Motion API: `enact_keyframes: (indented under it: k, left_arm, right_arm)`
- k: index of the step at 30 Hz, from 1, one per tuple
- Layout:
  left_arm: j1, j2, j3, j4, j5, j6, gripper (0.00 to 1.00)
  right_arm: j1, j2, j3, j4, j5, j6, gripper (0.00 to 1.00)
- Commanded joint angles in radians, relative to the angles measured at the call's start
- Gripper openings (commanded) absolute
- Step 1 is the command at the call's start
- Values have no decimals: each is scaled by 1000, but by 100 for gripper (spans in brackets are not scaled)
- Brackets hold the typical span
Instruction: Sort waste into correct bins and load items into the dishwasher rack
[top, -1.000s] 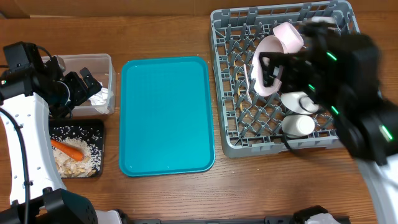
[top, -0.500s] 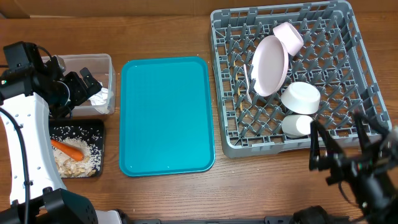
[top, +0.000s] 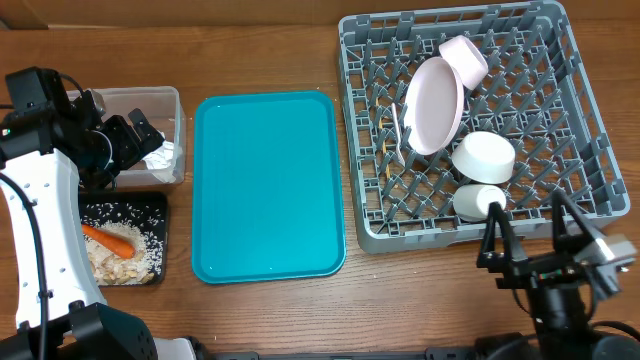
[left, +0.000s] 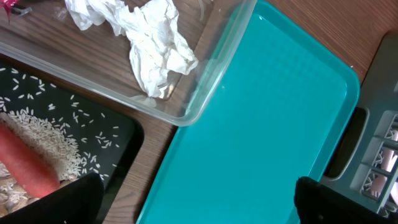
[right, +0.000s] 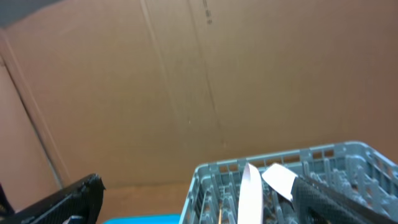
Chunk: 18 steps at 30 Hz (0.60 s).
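Grey pegged plastic dishwasher rack lay just beyond the right fingers, which, like the left fingers, gaped empty.

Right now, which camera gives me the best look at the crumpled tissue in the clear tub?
The left wrist view: the tissue lies large and close inside the clear tub. Overhead shows only a small white corner of it. The right wrist view misses it.

The table is lit evenly and brightly; soft shadows are cast beside the rack. The right wrist view is blurred.
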<state>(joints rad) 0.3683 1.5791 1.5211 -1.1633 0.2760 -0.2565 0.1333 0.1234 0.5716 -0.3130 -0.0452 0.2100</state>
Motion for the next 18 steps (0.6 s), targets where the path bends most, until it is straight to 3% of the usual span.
enact_keyframes:
  k: [1,18]
  left_arm:
    - [-2,-21,17,0,5,-6,100]
    - [-2,-21,17,0,5,-6,100]
  right_arm:
    - [-16,-50,-97,66,-27,23,100]
    - [-73,-121,-490,413,-27,43,100]
